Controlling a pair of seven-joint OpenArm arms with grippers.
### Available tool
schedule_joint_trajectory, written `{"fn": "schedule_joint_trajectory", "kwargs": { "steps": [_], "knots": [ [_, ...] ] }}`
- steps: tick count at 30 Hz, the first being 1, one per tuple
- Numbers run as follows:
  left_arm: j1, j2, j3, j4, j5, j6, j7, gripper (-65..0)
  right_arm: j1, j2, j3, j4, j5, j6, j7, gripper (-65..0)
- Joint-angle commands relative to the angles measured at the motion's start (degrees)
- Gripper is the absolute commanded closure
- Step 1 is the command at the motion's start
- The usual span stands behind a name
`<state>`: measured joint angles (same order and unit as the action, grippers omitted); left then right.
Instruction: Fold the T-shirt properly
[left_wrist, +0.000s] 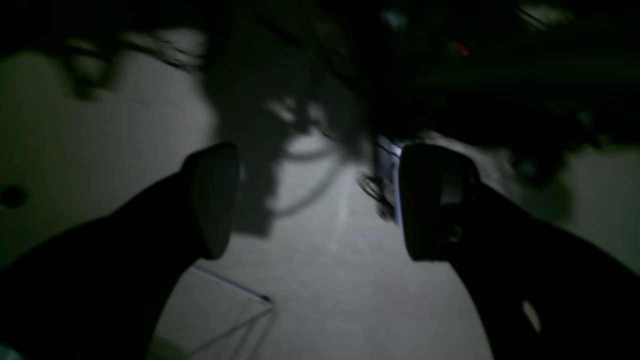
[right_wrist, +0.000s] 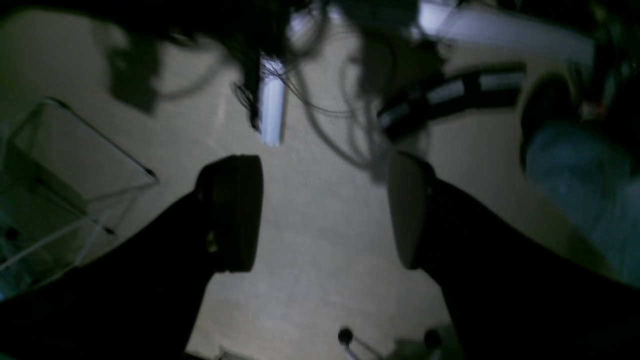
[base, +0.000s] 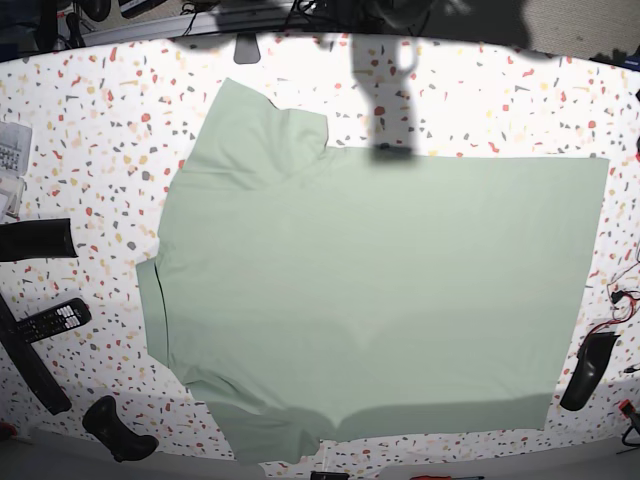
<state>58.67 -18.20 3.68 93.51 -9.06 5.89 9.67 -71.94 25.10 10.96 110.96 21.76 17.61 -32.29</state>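
Overhead base view: the T-shirt (base: 370, 290) lies spread flat on the speckled worktop (base: 90, 130), covering most of its middle. Its straight hem runs close along the right edge; the neckline end points to the left edge, where a dark line marks the collar side. One short sleeve reaches toward the far left corner, the other toward the near edge. The cloth is smooth, with a few shallow creases near the far sleeve. Neither claw touches it.

Dark robot parts sit at the margins: one (base: 36, 240) along the left edge, one (base: 588, 370) near the right edge, just beside the hem corner. A black remote control (base: 52, 320) rests near the left edge, apart from the shirt. Shadows of the rig fall across the far edge of the worktop.

Left wrist view: the left claw (left_wrist: 317, 200) has its two dark fingers (left_wrist: 215, 200) spread wide, nothing between them. It points at a pale floor (left_wrist: 325, 280) crossed by cables, not at the worktop. The picture is dim and blurred.

Right wrist view: the right claw (right_wrist: 325, 212) likewise stands wide apart and empty, aimed at the same pale floor. A thin wire frame (right_wrist: 80, 165) shows at the left of that view, and blue fabric (right_wrist: 585, 180) at the right; what it belongs to cannot be told.
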Motion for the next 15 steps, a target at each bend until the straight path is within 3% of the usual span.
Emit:
{"fn": "schedule_joint_trajectory", "kwargs": {
  "steps": [1, 9, 13, 15],
  "knots": [
    [2.0, -0.1, 0.0, 2.8, 0.3, 0.4, 0.3, -44.6, -1.4, 0.9, 1.3, 2.6, 1.2, 0.8, -0.2, -38.1],
    [3.4, 0.1, -0.7, 14.6, 7.8, 1.8, 5.0, -44.6, -1.1, 4.0, 9.0, 13.0, 3.2, 2.6, -0.6, -38.1],
    [3.4, 0.0, -0.7, 18.3, 9.1, 5.5, 7.1, -44.6, 1.0, 4.9, 11.2, 15.7, 3.2, 2.6, -0.7, -38.1],
    [3.2, 0.1, -0.7, 20.7, 9.1, 5.7, 8.1, -44.6, 3.1, 5.2, 11.3, 16.5, 3.2, 2.6, -1.3, -38.1]
  ]
}}
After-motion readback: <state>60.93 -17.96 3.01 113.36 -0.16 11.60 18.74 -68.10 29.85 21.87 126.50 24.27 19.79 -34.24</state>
